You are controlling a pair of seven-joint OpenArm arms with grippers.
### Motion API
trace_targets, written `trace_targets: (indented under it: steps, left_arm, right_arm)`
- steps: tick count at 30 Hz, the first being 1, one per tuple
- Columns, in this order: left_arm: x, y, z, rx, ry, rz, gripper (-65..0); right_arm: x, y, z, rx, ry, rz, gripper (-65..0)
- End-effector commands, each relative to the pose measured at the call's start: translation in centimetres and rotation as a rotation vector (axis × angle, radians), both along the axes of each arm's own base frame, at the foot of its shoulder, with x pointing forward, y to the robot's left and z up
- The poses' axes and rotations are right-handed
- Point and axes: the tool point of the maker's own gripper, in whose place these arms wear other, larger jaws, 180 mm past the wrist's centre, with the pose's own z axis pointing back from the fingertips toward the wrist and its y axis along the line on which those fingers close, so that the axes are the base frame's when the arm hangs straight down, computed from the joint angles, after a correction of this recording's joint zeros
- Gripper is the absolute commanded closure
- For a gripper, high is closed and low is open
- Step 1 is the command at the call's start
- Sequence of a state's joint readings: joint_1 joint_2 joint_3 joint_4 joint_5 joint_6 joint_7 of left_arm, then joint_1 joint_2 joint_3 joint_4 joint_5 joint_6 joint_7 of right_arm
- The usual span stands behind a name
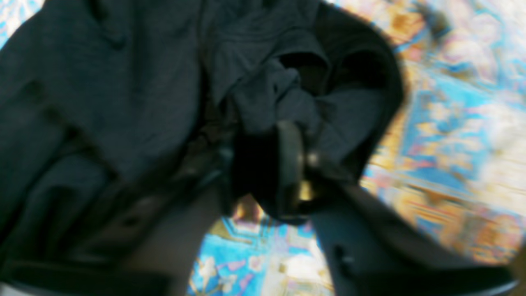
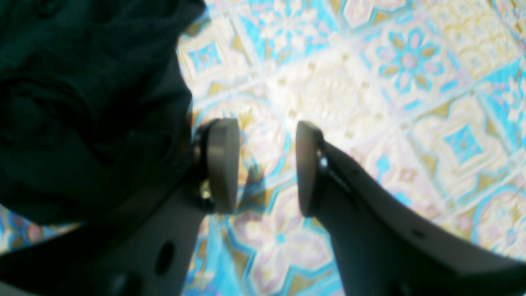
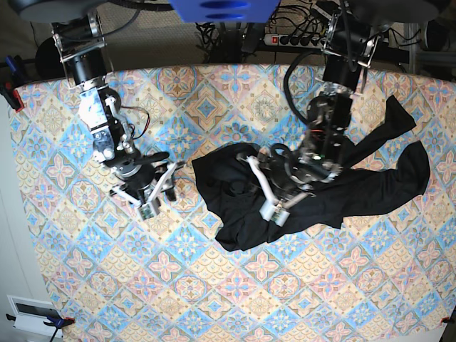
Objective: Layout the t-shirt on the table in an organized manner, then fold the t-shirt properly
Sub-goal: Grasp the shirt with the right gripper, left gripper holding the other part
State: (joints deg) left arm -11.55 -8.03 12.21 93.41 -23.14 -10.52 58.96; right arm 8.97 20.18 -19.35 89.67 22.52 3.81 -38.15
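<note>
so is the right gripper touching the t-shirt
Apart. The base view shows the right gripper over bare table, with patterned cloth showing between it and the t-shirt; its jaws stand open and empty in the right wrist view.

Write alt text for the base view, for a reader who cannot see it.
A black t-shirt lies crumpled on a tile-patterned table, seen from above. The left pincer is raised above the shirt's middle; the right pincer hangs open over bare cloth beside it, holding nothing.

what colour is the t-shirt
Plain black, no print; the t-shirt shows best in the base view.
</note>
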Motion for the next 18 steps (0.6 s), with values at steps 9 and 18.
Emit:
trace_targets:
  steps: [9, 18]
  left_arm:
    - [3.4, 12.3, 2.0, -0.182, -0.005, 0.389, -31.3]
    - [2.9, 14.1, 1.2, -0.181, 0.015, 0.439, -31.3]
  right_arm:
    - [-0.4, 7.0, 0.1, 0.061, -0.004, 0.133, -21.8]
    - [1.8, 13.2, 1.1, 0.09, -0.012, 0.224, -21.8]
